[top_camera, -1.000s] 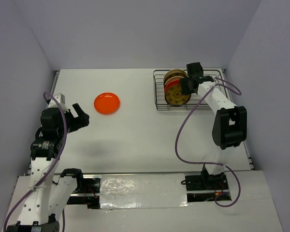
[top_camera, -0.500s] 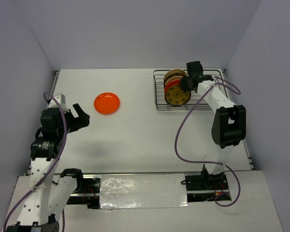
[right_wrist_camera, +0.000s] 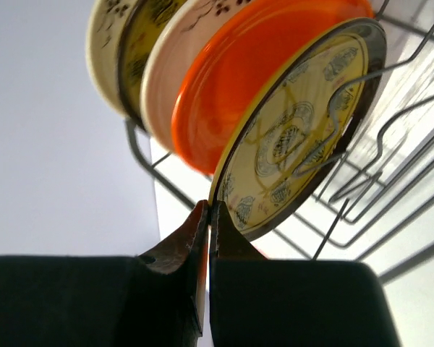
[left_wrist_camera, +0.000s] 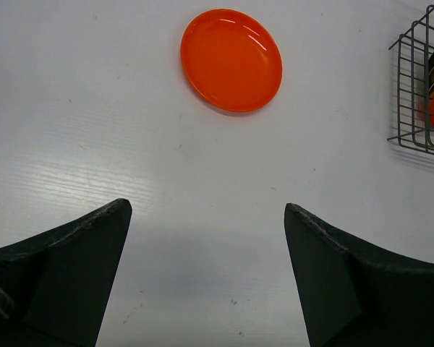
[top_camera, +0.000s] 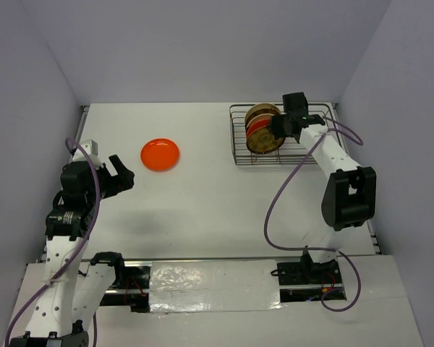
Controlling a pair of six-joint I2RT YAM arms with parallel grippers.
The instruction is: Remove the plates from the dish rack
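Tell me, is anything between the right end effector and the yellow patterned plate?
Nothing visible does. The right end effector is shut with its tips against the rim of the yellow patterned plate, the front one in the dish rack. The rim is pinched.

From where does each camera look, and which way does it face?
Top external: above and behind, looking down at the table; left arm, right arm show.
Left wrist: on its arm, facing forward to the flat orange plate; open left tool shows.
Right wrist: on its arm, facing the patterned plate in the dish rack; shut right tool shows.
Top and left wrist share the flat orange plate.
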